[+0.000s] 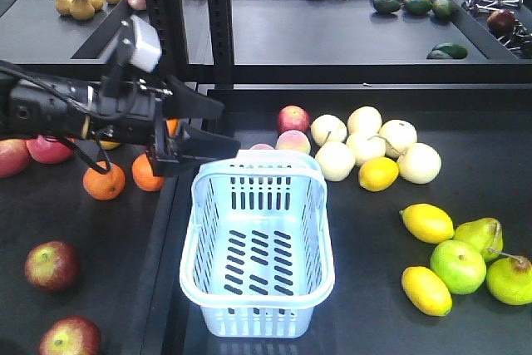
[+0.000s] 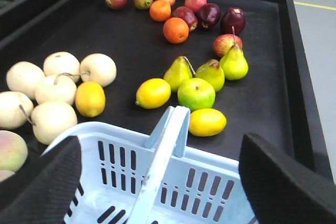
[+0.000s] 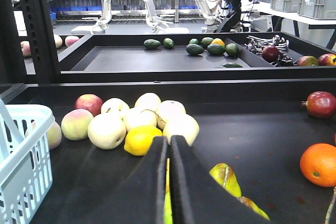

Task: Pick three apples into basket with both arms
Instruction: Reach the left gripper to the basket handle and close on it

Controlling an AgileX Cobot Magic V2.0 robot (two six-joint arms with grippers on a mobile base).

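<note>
Black matted table (image 1: 374, 230) with raised edges, fruit scattered all over it, and behind it a second shelf with avocados (image 1: 386, 4) and yellow pears (image 1: 81, 6). The pale blue basket (image 1: 249, 315) sits about mid-table. The left gripper (image 1: 231, 128) hangs over the basket's far left corner with its fingers spread wide, gripping nothing. From its wrist view one handle (image 2: 168, 140) rises up in the gap between the two pads, and I can't tell if it touches either. Some of the apples (image 1: 51, 265) are on the left section of the table, well apart from the basket: two dull red ones near the front, the lower one cut by the frame edge, and what looks like a third at the far left edge under the arm, mostly out of shot. Two oranges (image 1: 104, 180) lie just below the arm. The right gripper (image 3: 169, 140) only shows in its own wrist view, fingers pressed together with nothing pinched, low over the table, with a lemon (image 3: 140, 139) and some pale round fruits (image 3: 107, 129) just ahead of the tips.
</note>
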